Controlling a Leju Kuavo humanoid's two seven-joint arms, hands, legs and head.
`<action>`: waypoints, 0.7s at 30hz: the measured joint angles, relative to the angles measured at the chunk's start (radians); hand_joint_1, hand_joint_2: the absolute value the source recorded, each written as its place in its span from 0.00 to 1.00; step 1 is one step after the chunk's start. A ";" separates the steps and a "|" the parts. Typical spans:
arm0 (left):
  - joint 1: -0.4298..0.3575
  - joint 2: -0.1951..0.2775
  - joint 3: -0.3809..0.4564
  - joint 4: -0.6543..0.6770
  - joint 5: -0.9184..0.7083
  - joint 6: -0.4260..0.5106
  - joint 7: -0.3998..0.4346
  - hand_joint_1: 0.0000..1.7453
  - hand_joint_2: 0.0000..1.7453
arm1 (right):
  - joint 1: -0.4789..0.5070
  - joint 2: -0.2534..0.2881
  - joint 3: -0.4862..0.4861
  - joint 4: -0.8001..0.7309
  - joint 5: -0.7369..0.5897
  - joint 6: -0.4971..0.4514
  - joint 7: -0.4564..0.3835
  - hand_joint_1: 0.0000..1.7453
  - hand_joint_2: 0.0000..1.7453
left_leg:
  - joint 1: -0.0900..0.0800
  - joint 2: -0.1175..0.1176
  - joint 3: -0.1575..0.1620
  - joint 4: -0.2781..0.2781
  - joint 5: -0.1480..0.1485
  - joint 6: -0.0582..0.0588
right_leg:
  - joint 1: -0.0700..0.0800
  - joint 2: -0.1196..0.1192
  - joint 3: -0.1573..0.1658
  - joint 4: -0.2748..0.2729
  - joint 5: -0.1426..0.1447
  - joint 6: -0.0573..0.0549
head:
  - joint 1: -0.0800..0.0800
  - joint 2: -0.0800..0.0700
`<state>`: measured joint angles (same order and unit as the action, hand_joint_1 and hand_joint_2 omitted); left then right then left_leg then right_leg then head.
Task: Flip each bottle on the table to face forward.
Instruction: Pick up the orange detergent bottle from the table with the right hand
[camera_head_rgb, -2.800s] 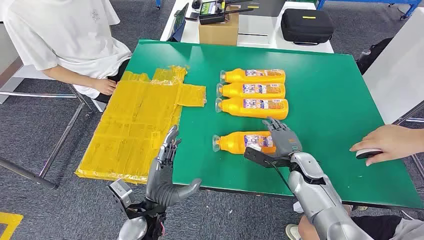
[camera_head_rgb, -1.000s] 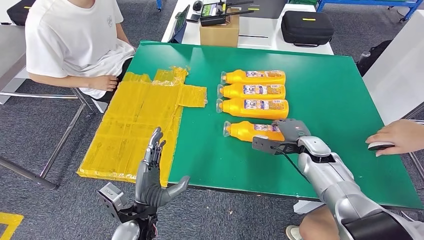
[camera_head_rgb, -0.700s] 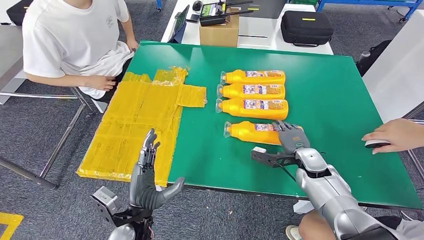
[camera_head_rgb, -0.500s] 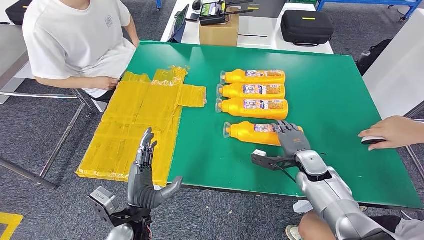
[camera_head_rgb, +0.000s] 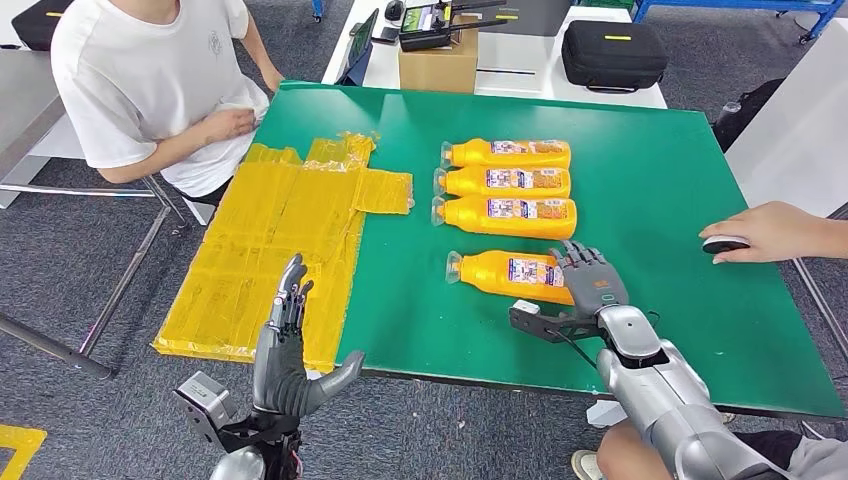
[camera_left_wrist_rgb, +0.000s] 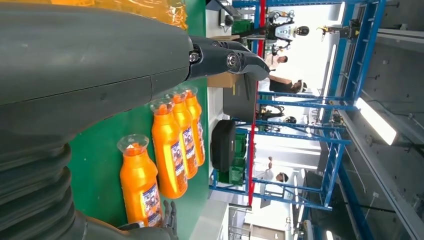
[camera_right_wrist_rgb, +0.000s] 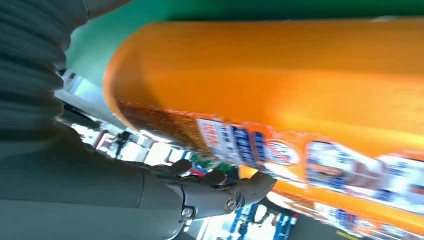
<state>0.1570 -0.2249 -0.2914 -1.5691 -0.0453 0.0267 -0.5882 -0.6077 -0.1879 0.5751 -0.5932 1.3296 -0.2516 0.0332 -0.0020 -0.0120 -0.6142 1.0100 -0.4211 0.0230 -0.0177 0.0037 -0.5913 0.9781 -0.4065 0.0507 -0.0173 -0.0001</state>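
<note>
right hand (camera_head_rgb: 594, 283): spread, fingers apart, holding nothing; it lies at the base end of the near bottle, fingertips at or just over that end, and I cannot tell whether they press on it.
near bottle (camera_head_rgb: 508, 273): lies on its side on the green table (camera_head_rgb: 680, 180), label up, cap pointing away from the right hand toward the left hand's side; in the right wrist view its orange body (camera_right_wrist_rgb: 280, 80) fills the space just past the fingers (camera_right_wrist_rgb: 220, 192).
row of bottles (camera_head_rgb: 505, 185): three, lying side by side beyond the right hand's fingertips, farther up the table than the near bottle and apart from it, caps to the same side.
left hand (camera_head_rgb: 285, 350): released, fingers straight and thumb out, raised off the near table edge, well apart from every bottle.
yellow sheet (camera_head_rgb: 275, 245): just beyond the left hand, lying flat on the table's left part.
people: one seated beyond the sheet; another's hand (camera_head_rgb: 770, 230) rests on a small object on the far side of the right hand.
</note>
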 joint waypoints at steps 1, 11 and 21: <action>-0.002 0.000 -0.001 0.000 0.000 0.000 0.000 0.00 1.00 | -0.005 0.000 -0.005 0.007 0.008 -0.003 0.007 0.00 1.00 | 0.000 0.000 0.000 0.000 0.000 0.000 | 0.000 0.000 0.000 0.000 0.000 0.000 | 0.000 0.000; -0.008 0.000 -0.003 -0.002 0.000 0.000 0.001 0.00 1.00 | -0.033 -0.006 -0.046 0.059 0.031 -0.027 0.038 0.00 1.00 | 0.000 0.000 -0.001 0.000 0.000 0.000 | 0.000 0.000 -0.001 0.000 0.000 0.000 | 0.000 0.000; -0.028 0.004 -0.019 -0.005 -0.005 -0.011 0.003 0.00 1.00 | -0.089 -0.004 -0.122 0.127 -0.030 0.068 -0.006 0.00 1.00 | 0.000 -0.001 -0.002 0.000 0.000 0.000 | 0.000 0.000 -0.002 0.000 0.000 0.000 | 0.000 0.000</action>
<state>0.1290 -0.2211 -0.3101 -1.5737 -0.0500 0.0155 -0.5848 -0.6970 -0.1919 0.4536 -0.4663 1.2998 -0.1833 0.0269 -0.0021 -0.0127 -0.6163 1.0101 -0.4210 0.0231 -0.0177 0.0035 -0.5928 0.9782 -0.4064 0.0509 -0.0172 0.0000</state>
